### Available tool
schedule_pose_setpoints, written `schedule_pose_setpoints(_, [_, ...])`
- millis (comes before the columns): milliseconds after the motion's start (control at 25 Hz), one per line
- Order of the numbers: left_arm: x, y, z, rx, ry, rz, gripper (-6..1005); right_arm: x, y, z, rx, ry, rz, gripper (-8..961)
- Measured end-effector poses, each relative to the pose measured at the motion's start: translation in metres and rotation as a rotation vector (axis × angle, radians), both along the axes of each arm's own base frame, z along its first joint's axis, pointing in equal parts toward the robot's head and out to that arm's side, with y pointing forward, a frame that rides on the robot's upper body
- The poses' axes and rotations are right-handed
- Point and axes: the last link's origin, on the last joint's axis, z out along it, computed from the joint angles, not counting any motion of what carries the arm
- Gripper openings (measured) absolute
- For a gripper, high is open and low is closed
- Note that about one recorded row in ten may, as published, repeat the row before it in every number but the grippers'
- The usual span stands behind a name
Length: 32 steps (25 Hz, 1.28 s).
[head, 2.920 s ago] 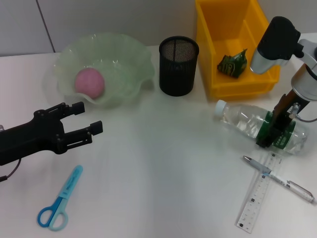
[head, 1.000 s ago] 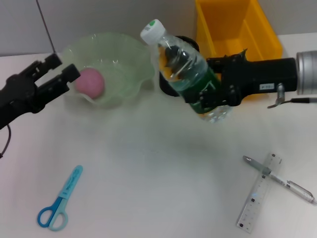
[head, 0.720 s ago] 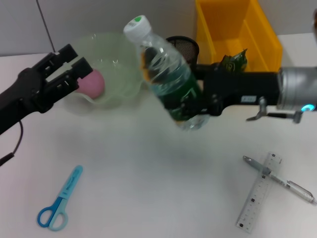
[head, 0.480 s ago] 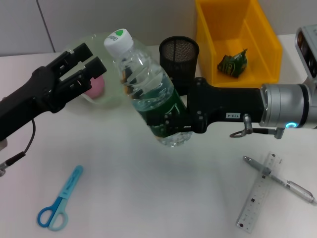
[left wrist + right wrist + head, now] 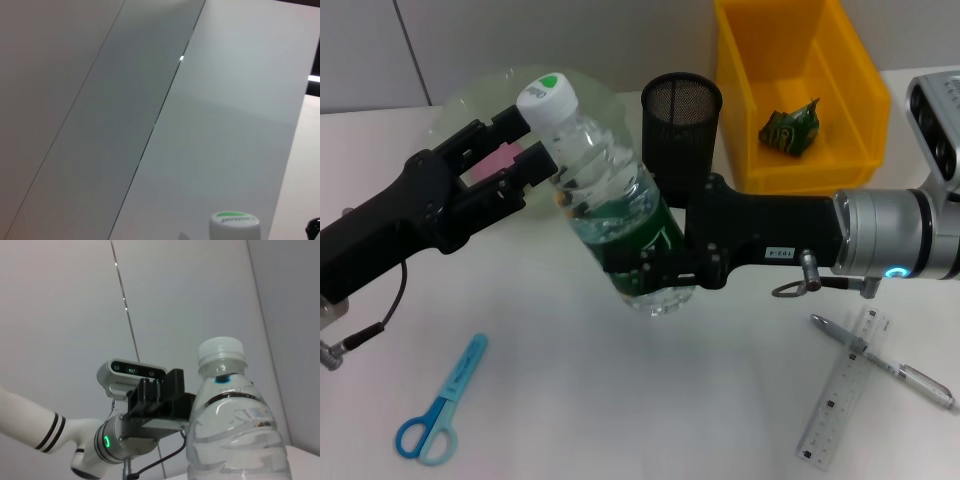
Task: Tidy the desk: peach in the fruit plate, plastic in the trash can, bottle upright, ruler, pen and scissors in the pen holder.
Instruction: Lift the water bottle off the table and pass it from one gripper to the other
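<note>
My right gripper (image 5: 655, 268) is shut on the lower, green-labelled part of the clear bottle (image 5: 605, 205), which hangs tilted above the table's middle, white cap (image 5: 542, 95) toward the back left. My left gripper (image 5: 525, 152) is open, its fingertips right beside the bottle's neck. The right wrist view shows the bottle (image 5: 235, 415) with that gripper close by. The pink peach (image 5: 495, 160) lies in the green fruit plate (image 5: 455, 105), mostly behind my left fingers. Green plastic (image 5: 790, 128) sits in the yellow trash can (image 5: 840, 60). Scissors (image 5: 440, 405) lie front left; ruler (image 5: 840, 395) and pen (image 5: 885, 362) front right.
The black mesh pen holder (image 5: 681, 125) stands just behind the held bottle, between the fruit plate and the trash can. The left wrist view shows only the grey wall and the bottle's cap (image 5: 234, 225).
My right gripper has carried the bottle leftward and up, from in front of the trash can to the table's middle. My left gripper has risen to the bottle's neck.
</note>
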Motion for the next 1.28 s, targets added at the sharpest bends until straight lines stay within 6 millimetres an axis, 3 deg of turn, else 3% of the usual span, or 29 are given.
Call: schedule_pose_setpoints(1280, [0.0055,-0.0030,-0.0054,0.012,0.005,-0.050,815,-0.0026,-0.0017,-0.0091,-0.032,-0.026,0.010,785])
